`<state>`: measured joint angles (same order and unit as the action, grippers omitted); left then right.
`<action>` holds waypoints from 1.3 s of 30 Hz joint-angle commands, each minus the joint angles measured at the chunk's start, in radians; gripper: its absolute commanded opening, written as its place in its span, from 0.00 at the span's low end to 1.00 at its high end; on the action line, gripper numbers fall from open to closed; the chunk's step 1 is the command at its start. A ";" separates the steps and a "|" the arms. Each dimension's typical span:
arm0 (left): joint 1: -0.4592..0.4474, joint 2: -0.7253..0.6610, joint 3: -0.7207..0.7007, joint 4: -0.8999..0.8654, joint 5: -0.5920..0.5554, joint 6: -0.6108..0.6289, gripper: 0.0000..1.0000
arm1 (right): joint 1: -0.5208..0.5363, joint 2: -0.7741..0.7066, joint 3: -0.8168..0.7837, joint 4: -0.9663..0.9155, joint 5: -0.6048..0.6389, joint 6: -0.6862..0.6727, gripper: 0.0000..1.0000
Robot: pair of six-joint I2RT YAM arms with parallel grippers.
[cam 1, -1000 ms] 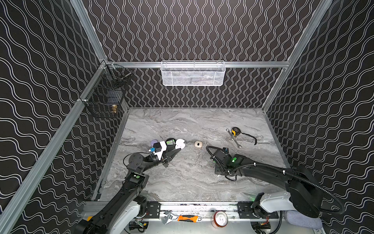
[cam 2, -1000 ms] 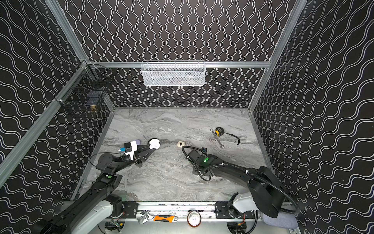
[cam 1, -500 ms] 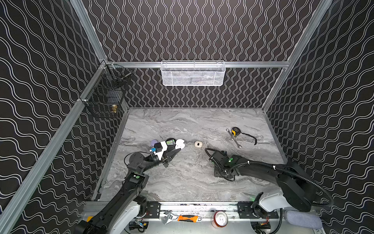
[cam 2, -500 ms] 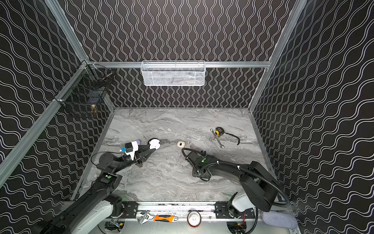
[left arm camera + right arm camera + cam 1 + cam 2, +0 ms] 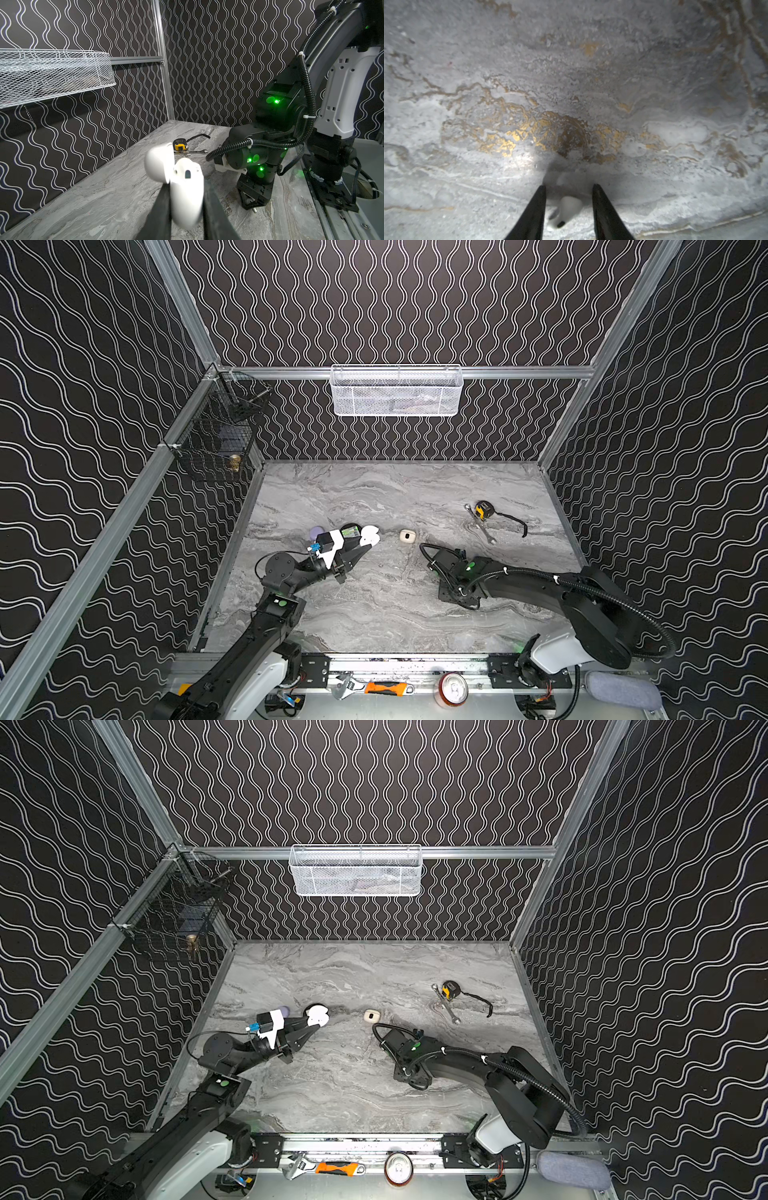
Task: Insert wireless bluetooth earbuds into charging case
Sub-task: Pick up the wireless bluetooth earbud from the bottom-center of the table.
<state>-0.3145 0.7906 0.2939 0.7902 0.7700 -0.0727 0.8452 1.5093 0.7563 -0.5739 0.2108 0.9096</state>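
A white earbud (image 5: 566,208) lies on its side on the marble table (image 5: 571,72), directly under the downward-pointing right gripper (image 5: 569,187). Its long axis runs roughly parallel with the two fingers, and its dark-tipped narrow end is nearer the wrist than its rounded bulb. The fingers (image 5: 533,212) stand apart on either side of the bud with a visible gap on each flank, so nothing is grasped yet. The step in hand appears to be the pick-up of this bud. The next move would call for a centred closure on a small, glossy body that could easily squirt sideways, followed by a lift. In both top views the bud is hidden by the gripper. Well apart from it, the left gripper (image 5: 186,182) is clamped on the white charging case (image 5: 185,199) and holds it off the table. The lid (image 5: 159,164) is hinged open and the sockets are exposed towards the right arm. A cream case (image 5: 407,536) lies on the table between the two arms, and a tape measure (image 5: 482,510) and a wrench (image 5: 484,529) lie farther off.
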 commanded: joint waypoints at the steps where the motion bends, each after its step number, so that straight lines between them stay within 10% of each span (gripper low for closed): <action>1: -0.001 -0.001 0.004 0.019 0.002 0.010 0.00 | 0.001 0.016 0.004 0.011 -0.048 0.028 0.36; 39: -0.001 0.004 0.002 0.035 0.011 -0.003 0.00 | 0.051 0.014 -0.003 -0.034 -0.003 0.091 0.25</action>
<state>-0.3145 0.7952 0.2939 0.7925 0.7712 -0.0738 0.8959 1.5192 0.7635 -0.5907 0.2268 0.9833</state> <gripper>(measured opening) 0.234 0.247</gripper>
